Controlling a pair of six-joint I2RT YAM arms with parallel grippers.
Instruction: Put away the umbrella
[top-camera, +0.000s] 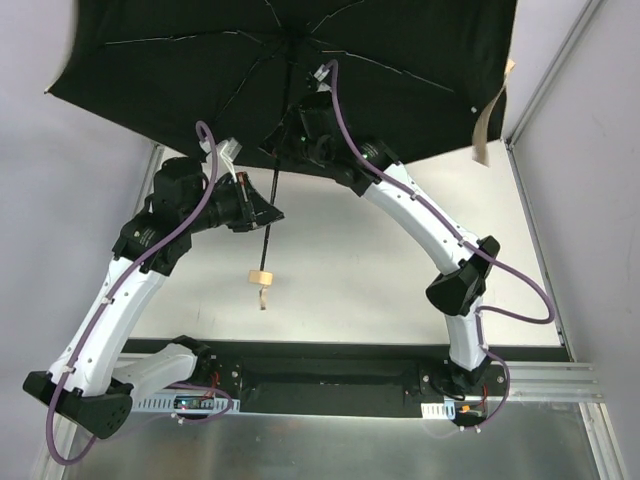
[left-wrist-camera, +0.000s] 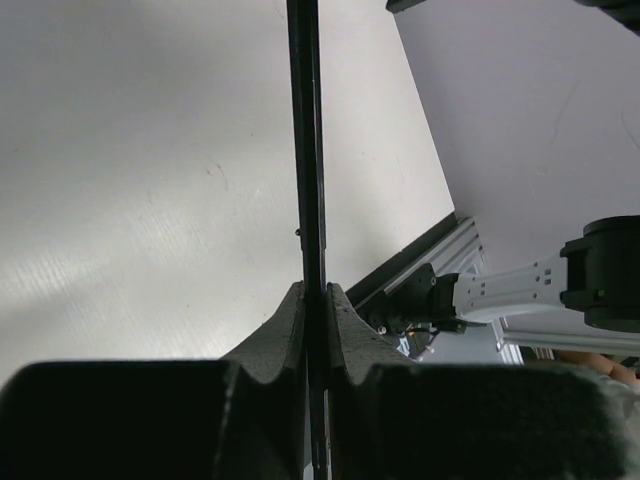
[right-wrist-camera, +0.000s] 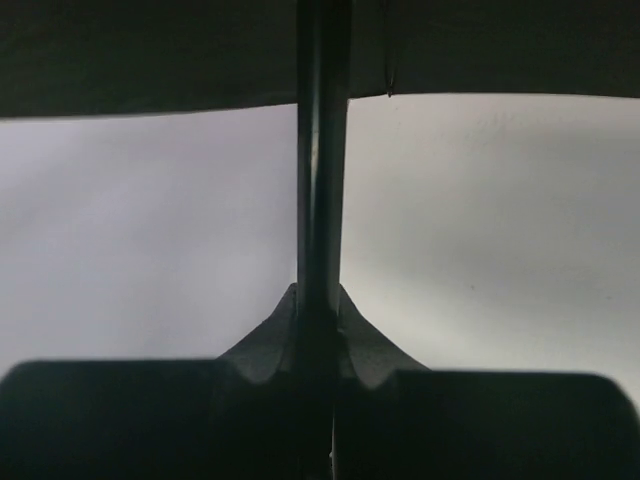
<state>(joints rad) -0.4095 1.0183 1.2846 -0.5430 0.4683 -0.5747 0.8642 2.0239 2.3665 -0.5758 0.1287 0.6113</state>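
The umbrella stands open, and its black inner lining spreads across the top of the overhead view. Its thin dark shaft slants down to a small pale knob handle hanging above the table. My left gripper is shut on the lower shaft; in the left wrist view the shaft runs straight up from the gripper. My right gripper is shut on the shaft higher up, just under the canopy. The right wrist view shows its gripper pinching the shaft below the dark canopy.
A beige strap dangles from the canopy's right edge. The white table lies beneath, with a metal frame rail along its right side and white walls on both sides. The right arm's lower link shows in the left wrist view.
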